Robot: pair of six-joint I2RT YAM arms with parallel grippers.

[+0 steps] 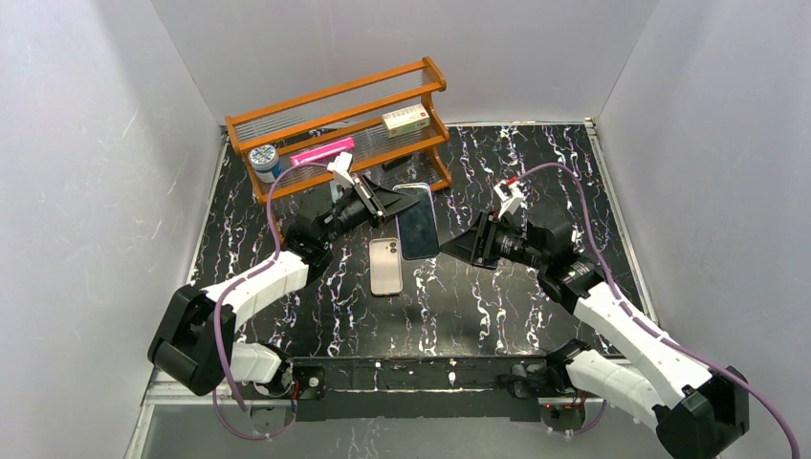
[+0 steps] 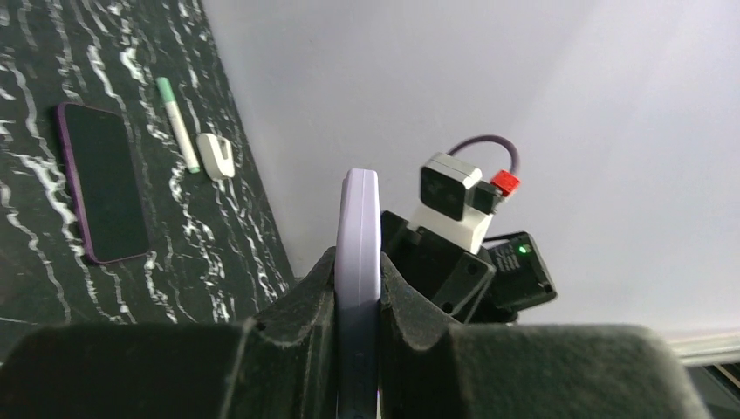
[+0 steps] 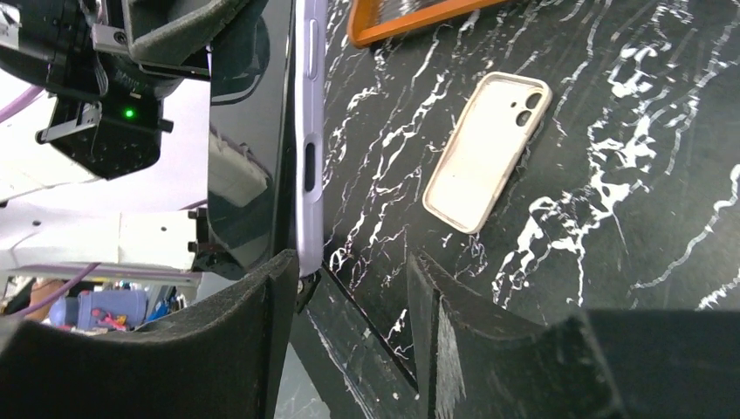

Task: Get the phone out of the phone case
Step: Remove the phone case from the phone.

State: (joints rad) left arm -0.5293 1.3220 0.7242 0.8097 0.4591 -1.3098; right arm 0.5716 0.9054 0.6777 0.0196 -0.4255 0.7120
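My left gripper (image 1: 397, 201) is shut on a phone in a lavender case (image 1: 418, 222) and holds it on edge above the table, dark screen showing. In the left wrist view the lavender edge (image 2: 359, 236) stands clamped between the fingers of my left gripper (image 2: 358, 262). My right gripper (image 1: 457, 246) is open, just right of the phone's lower end. In the right wrist view the case edge (image 3: 310, 131), with a button and a cutout, ends just above a fingertip of my right gripper (image 3: 275, 279). Nothing lies between the fingers of my right gripper (image 3: 349, 271).
A beige case or phone back (image 1: 385, 266) lies flat below the held phone and also shows in the right wrist view (image 3: 484, 153). An orange rack (image 1: 335, 124) stands at the back. The left wrist view shows a dark phone (image 2: 100, 182), a green pen (image 2: 179, 122) and a small white item (image 2: 214, 155).
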